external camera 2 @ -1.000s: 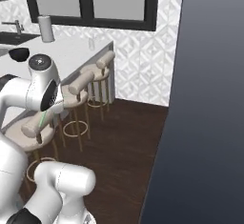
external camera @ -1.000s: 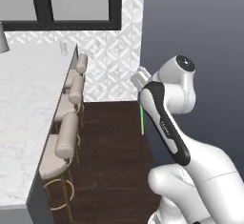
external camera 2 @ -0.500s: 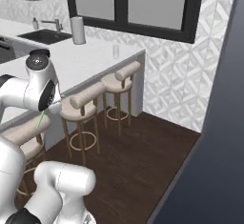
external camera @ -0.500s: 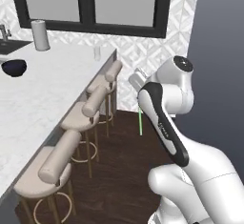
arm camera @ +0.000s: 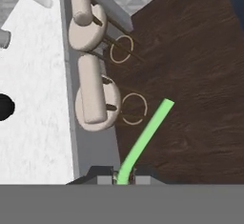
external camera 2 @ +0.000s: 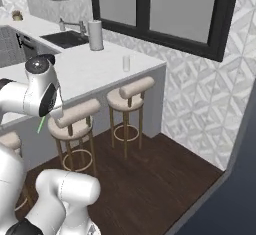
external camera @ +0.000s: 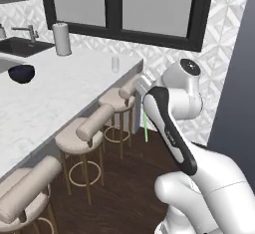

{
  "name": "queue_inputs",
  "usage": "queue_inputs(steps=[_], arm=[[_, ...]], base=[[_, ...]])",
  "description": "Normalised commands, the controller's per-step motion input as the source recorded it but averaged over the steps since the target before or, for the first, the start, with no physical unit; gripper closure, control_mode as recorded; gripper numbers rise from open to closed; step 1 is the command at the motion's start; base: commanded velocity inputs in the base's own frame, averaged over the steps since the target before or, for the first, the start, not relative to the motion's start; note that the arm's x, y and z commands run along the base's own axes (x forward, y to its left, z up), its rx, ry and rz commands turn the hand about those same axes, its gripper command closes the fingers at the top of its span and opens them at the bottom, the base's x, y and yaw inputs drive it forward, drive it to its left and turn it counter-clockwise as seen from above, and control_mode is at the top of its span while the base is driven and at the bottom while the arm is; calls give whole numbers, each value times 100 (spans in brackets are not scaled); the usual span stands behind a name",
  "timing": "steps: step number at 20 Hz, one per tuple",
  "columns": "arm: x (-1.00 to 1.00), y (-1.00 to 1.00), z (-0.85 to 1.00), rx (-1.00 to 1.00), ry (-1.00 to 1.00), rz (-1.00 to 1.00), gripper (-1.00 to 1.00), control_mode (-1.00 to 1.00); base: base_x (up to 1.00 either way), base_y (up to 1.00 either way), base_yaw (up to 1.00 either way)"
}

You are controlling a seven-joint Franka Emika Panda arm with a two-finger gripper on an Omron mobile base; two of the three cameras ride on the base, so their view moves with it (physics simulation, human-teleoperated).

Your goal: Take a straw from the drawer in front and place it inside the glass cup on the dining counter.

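In the left base view, a dark blue bowl [external camera: 22,73] sits at the left on the long white marble-look dining counter [external camera: 60,98]; I cannot see inside it. Further back are a black sink [external camera: 22,45] with a grey tap and an upright white paper towel roll [external camera: 61,39]. Near the counter's far corner stands the small clear glass cup [external camera: 115,63], which looks empty. To the right, the thin light-green straw [external camera: 145,126] hangs below the arm's wrist, over the dark wood floor and well apart from the cup.

The right base view shows the cup [external camera 2: 126,63] side-on by the counter corner [external camera 2: 150,69] and a short green tip of the straw [external camera 2: 40,125] under the arm.

The hand view shows what the others hide: the two-finger gripper [arm camera: 124,176] pinched on the straw's [arm camera: 145,139] upper end, beige padded bar stools [arm camera: 95,99] lined along the counter edge.
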Motion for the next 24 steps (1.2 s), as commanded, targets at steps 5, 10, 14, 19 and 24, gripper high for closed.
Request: queue_inputs(steps=[5, 10, 14, 19, 24], arm=[[0, 0, 0, 0, 0, 0, 100, 100], [0, 0, 0, 0, 0, 0, 100, 100], [0, 0, 0, 0, 0, 0, 100, 100], [0, 0, 0, 0, 0, 0, 100, 100], [0, 0, 0, 0, 0, 0, 100, 100]], base=[[78, -100, 37], [70, -100, 36], [73, -100, 35], [83, -93, 37], [86, -77, 40]])
